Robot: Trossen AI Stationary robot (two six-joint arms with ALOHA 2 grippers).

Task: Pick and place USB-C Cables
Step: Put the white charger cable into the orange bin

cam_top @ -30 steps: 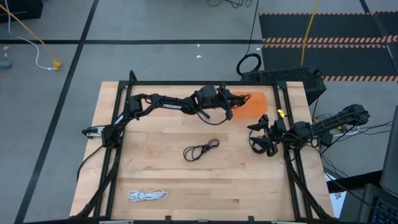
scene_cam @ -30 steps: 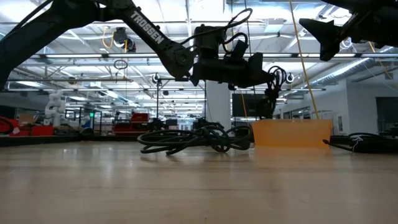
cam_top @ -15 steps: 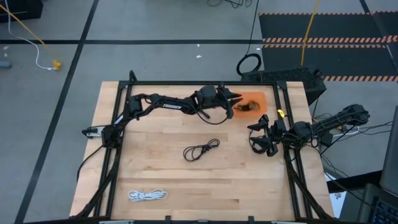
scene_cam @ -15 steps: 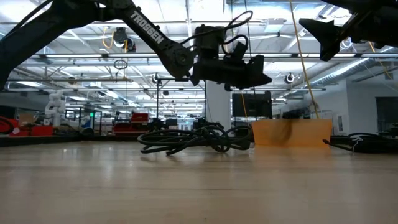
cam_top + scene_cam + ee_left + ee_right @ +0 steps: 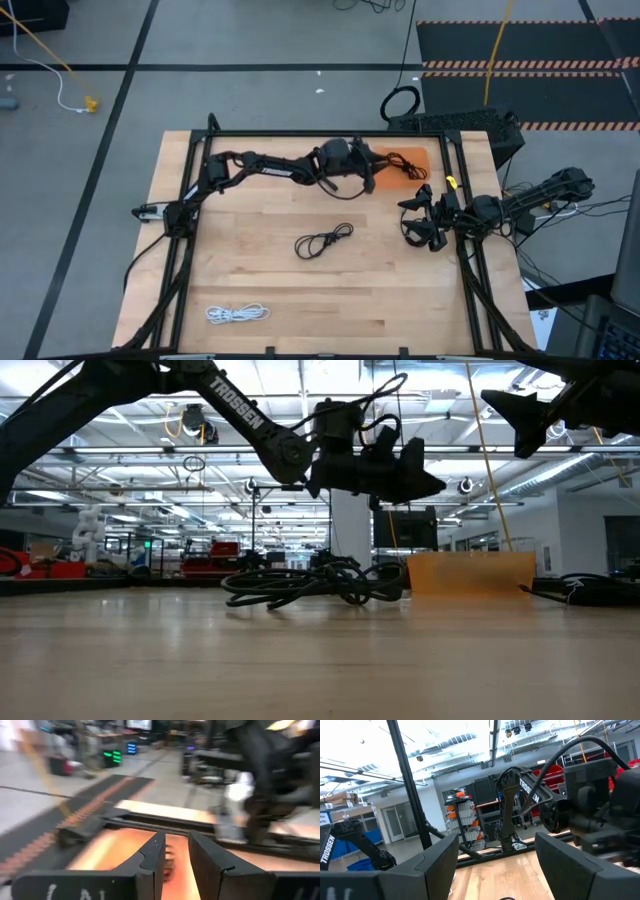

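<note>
**A:** What does the overhead view show that the others do not?

**B:** The whole wooden counter (image 5: pixel 260 270) and all three cables at once. A black cable (image 5: pixel 324 241) lies coiled near the middle. A white cable (image 5: pixel 238 314) lies near the front left corner, well apart from it. A second black cable (image 5: pixel 404 164) rests inside the orange tray (image 5: pixel 425 158) at the back of the counter. The left claw (image 5: pixel 366 168) sits at the tray's near edge, beside that cable. The right claw (image 5: pixel 418 221) waits at the right side, away from all three.

**A:** And the table-height view?

**B:** Height. There the left claw (image 5: pixel 420 472) hangs in the air above the counter (image 5: pixel 320 660), clear of the tray (image 5: pixel 470 574). The tray's wall hides its contents. The middle cable (image 5: pixel 310 584) shows as a dark tangle lying flat. The right claw (image 5: pixel 522 412) is raised at the upper right.

**A:** What do the wrist cameras add?

**B:** Finger spacing. The left claw (image 5: pixel 176 857) shows a narrow gap with nothing between the fingers (image 5: pixel 152 860); the orange tray (image 5: pixel 115 850) lies below, with a dark blur of cable (image 5: pixel 170 857) seen through the gap. The right claw (image 5: pixel 497 865) stands wide and empty, looking across the counter (image 5: pixel 490 882) toward the other arm.

**A:** So what does the tray hold?

**B:** One black cable, lying loose.
</note>
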